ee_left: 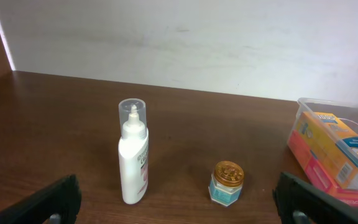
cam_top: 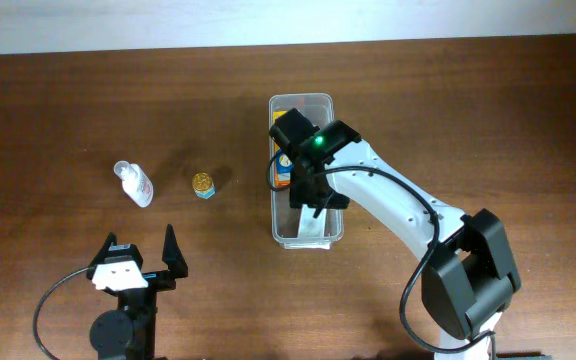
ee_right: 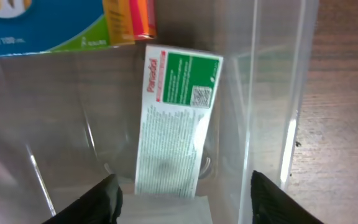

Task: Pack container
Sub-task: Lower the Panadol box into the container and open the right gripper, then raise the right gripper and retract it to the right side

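Observation:
The container [cam_top: 301, 98] is a long clear bin standing mid-table. An orange and blue box [cam_top: 282, 175] lies inside it. My right gripper [cam_top: 308, 198] hangs over the bin's near half. In the right wrist view its gripper [ee_right: 185, 205] is open, and a white box with a green label [ee_right: 176, 124] lies loose on the container floor below, with neither finger touching it. The container wall [ee_right: 272, 93] runs just inside the right finger. My left gripper [cam_top: 140, 250] rests open and empty at the near left, and it looks the same in its own view [ee_left: 182, 205].
A white pump bottle [cam_top: 134, 183] lies left of the bin and appears upright in the left wrist view [ee_left: 133, 155]. A small gold-lidded jar [cam_top: 203, 185] stands beside it, also seen ahead of the left gripper [ee_left: 227, 182]. The container rim [ee_left: 328, 104] shows at the right.

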Tool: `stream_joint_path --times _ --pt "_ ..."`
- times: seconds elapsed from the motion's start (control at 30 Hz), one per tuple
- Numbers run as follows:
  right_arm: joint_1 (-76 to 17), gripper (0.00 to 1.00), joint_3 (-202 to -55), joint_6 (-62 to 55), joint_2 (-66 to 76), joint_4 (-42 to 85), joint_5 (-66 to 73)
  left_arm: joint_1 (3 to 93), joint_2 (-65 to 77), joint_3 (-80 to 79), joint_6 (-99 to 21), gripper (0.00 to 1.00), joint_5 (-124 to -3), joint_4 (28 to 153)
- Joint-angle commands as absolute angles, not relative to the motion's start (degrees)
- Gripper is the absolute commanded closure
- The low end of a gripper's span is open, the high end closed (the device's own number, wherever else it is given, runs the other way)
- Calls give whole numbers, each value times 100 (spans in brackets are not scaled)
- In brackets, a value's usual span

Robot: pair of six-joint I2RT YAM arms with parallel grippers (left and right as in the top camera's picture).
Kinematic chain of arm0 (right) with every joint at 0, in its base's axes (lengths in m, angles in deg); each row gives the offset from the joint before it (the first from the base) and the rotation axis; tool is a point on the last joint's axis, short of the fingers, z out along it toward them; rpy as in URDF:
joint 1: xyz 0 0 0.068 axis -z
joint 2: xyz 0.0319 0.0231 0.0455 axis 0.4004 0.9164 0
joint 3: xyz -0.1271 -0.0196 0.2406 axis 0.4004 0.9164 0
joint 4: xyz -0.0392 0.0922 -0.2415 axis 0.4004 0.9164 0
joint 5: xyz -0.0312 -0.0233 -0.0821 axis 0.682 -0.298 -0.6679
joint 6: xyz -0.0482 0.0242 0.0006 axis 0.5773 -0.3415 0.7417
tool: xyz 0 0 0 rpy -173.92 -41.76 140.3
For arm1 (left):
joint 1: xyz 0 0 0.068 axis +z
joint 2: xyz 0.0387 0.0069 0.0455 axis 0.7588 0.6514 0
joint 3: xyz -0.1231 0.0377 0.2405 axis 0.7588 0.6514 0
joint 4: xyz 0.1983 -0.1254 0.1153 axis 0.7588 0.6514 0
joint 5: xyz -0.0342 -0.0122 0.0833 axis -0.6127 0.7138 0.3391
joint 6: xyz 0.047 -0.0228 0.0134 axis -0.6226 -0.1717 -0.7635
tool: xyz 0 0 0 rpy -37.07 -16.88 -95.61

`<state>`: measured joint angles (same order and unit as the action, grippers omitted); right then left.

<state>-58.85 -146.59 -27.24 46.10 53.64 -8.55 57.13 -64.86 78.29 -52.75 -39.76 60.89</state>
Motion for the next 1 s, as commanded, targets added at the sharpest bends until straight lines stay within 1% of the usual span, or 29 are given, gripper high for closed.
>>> stream_joint_path --times 0.0,0.2,0.33,0.47,0.6,0.73,0.83,0.93,0.97 --pt "-5865 39 -14655 -2746 4630 5353 -993 5691 -6497 7858 -5240 1 -3935 6113" --pt "-5681 39 -14980 -2744 4575 5407 -993 5691 -6497 7858 -5240 1 -3935 6113" --pt "-5452 38 -15618 -2724 4451 5630 -1052 5691 -6497 7858 -5240 1 -3935 6113" --pt "-5082 36 -16622 -2722 4389 6137 -1297 5691 -6497 7858 -5240 1 -3935 6113" --pt "-4634 34 -17607 -2115 4389 6454 -1292 5691 -6497 7858 -5240 1 -3935 6113" --pt "-4132 33 -18281 -1678 4389 6622 -1325 5691 -6497 7858 -5240 1 -3935 6113" --pt "-3664 28 -18392 -1411 4389 6662 -1592 5691 -6497 7858 -5240 1 -3935 6111" --pt "-3159 20 -18348 -1345 4416 6771 -1948 5691 -6497 7858 -5240 1 -3935 6113" --pt "-2969 15 -18331 -1347 4429 6821 -2022 5691 -6497 7858 -5240 0 -3935 6113"
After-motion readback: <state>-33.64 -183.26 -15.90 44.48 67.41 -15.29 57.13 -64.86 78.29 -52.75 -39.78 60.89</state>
